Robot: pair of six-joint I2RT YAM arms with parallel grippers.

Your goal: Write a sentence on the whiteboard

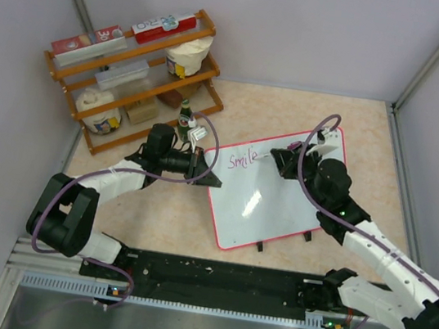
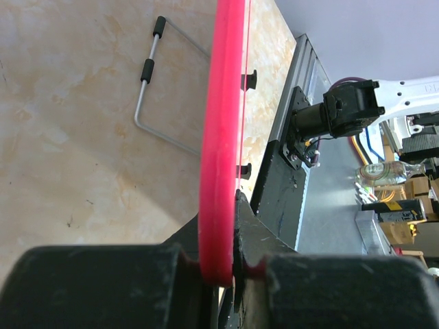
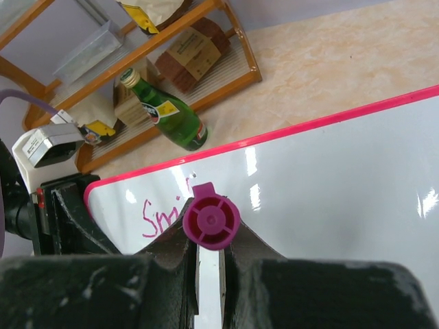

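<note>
Left gripper (image 2: 226,271) is clamped on whiteboard (image 1: 280,202) red frame at its left edge. Right gripper (image 3: 209,264) is clenched on magenta marker (image 3: 210,221), tip hidden, over board's upper part. Whiteboard is placed mid-table between both arms, right of wooden rack (image 1: 134,69). Pink sentence (image 1: 243,160) is written near top-left corner, only "Smile" readable. Green bottle (image 3: 164,113) is seen just behind that corner

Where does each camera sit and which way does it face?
Top external: above and behind the left arm and right arm, looking down at the whiteboard; both show.
Left wrist: on the left hand, looking along the pink frame it clamps; its fingers show.
Right wrist: on the right hand, looking at the whiteboard past its marker; fingers show.
Shared: all three show the whiteboard.
</note>
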